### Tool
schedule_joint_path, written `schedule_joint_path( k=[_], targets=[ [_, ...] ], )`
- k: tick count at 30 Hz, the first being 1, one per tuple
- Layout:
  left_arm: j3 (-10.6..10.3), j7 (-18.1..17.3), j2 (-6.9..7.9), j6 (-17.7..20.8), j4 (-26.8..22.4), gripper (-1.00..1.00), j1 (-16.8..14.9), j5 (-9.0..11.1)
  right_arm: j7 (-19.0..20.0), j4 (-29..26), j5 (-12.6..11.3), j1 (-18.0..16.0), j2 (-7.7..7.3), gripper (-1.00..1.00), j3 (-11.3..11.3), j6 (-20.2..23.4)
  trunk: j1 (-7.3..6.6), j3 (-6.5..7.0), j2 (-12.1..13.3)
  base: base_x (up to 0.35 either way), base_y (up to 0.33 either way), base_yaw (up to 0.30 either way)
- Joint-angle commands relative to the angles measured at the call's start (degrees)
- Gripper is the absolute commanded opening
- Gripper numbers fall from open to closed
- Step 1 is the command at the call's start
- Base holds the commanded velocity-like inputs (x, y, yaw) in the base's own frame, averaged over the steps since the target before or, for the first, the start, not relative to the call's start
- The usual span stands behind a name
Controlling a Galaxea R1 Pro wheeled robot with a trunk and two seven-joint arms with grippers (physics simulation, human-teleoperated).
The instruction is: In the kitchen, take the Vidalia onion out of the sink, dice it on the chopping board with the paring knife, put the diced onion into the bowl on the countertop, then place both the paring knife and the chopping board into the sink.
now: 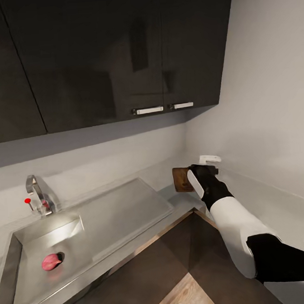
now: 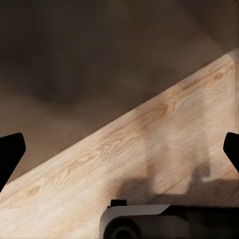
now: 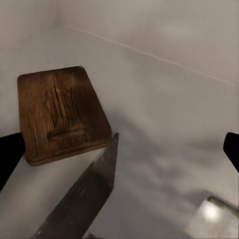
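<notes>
The Vidalia onion (image 1: pixel 51 262), pinkish red, lies in the sink (image 1: pixel 29 278) beside the dark drain. The dark brown chopping board (image 1: pixel 181 180) (image 3: pixel 59 115) sits on the grey countertop (image 1: pixel 283 206) in the far corner. My right gripper (image 1: pixel 204 170) (image 3: pixel 120 149) hovers just in front of the board, fingers wide open. The paring knife's dark pointed blade (image 3: pixel 82 196) runs between those fingers with its tip at the board's edge; its handle is hidden. A white rounded object (image 1: pixel 210 159) just past the gripper may be the bowl. My left gripper (image 2: pixel 119 149) is open over the wooden floor.
A chrome tap with a red knob (image 1: pixel 38 196) stands behind the basin, and the flat drainboard (image 1: pixel 124 210) stretches toward the corner. Dark wall cabinets (image 1: pixel 109 55) hang above. The side wall (image 1: pixel 266 94) is close on the right.
</notes>
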Motion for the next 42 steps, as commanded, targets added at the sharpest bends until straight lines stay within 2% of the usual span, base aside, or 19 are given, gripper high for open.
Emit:
schedule_joint_path(
  k=[1, 7, 12, 23, 26, 39, 42],
  targets=[
    [-0.2, 0.01, 0.01, -0.08, 0.03, 1.0, 0.01, 0.13, -0.41, -0.04, -0.56, -0.02, -0.04, 1.0, 0.11, 0.15, 0.06, -0.04, -0.05, 0.338, 0.001, 0.0],
    [-0.59, 0.01, 0.01, -0.02, 0.32, 1.0, 0.03, 0.13, -0.44, -0.07, -0.61, -0.02, -0.36, 1.0, 0.05, 0.17, 0.06, -0.04, -0.05, 0.343, 0.0, 0.0],
    [-1.54, 0.01, -0.12, -0.02, 2.48, 1.0, 0.01, 0.13, -0.44, -0.1, -0.61, -0.02, -0.49, 1.0, -0.04, 0.17, 0.06, -0.04, -0.05, 0.237, 0.0, 0.0],
    [-1.9, 0.01, -0.82, -0.02, 14.73, 1.0, 0.01, 0.26, -0.48, -0.09, -0.58, -0.02, -0.56, 1.0, -0.08, 0.17, 0.06, -0.04, -0.05, 0.031, 0.0, 0.0],
    [-1.84, 0.01, -0.91, -0.02, 16.5, 1.0, 0.03, 0.29, -0.47, -0.1, -0.59, -0.02, -0.83, 1.0, -0.08, 0.17, 0.06, -0.04, -0.05, 0.001, 0.0, 0.0],
    [-1.81, 0.01, -0.99, 0.73, 19.41, 1.0, 0.01, 0.31, -0.6, 1.32, -0.46, 0.05, -1.57, 1.0, -0.17, 0.26, 0.06, -0.04, -0.05, 0.023, 0.0, 0.0],
    [-1.8, 0.01, -1.03, 2.08, 19.59, 1.0, 0.01, 0.31, -0.61, 1.93, -0.51, 0.13, -1.64, 1.0, -1.91, 0.26, 0.06, -0.04, -0.05, 0.112, 0.0, 0.0]
  ],
)
